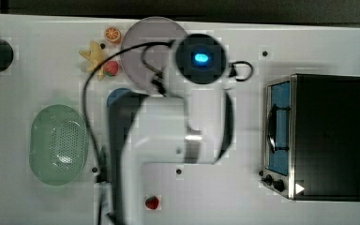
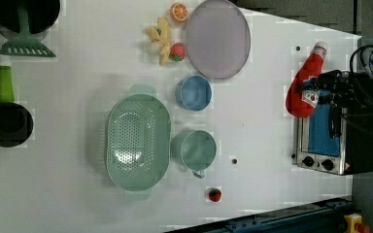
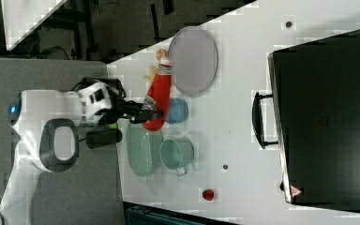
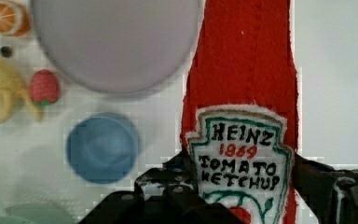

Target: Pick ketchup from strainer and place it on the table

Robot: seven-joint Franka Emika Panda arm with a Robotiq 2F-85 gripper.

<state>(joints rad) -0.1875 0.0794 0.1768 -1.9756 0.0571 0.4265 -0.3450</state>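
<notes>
The ketchup (image 4: 244, 70), a red soft bottle with a white-and-red label, hangs in the air with my gripper (image 4: 242, 186) shut on its lower, labelled part. In the left view the ketchup (image 2: 303, 85) is held by the gripper (image 2: 323, 90) in front of the oven. In the right view the ketchup (image 3: 159, 96) appears above the blue cup, white cap toward the plate. The pale green strainer (image 2: 137, 141) sits on the white table (image 2: 53, 184) with nothing in it. In the top view the arm hides the ketchup, and the strainer (image 1: 58, 144) lies at the top view's left.
A grey-lilac plate (image 2: 217, 39), a blue cup (image 2: 194, 92) and a green cup (image 2: 196, 149) stand between strainer and arm. A toaster oven (image 1: 326, 136) fills the top view's right. Strawberries (image 2: 215, 194) (image 2: 177, 51), a yellow toy (image 2: 159, 41) and an orange slice (image 2: 178, 11) lie about.
</notes>
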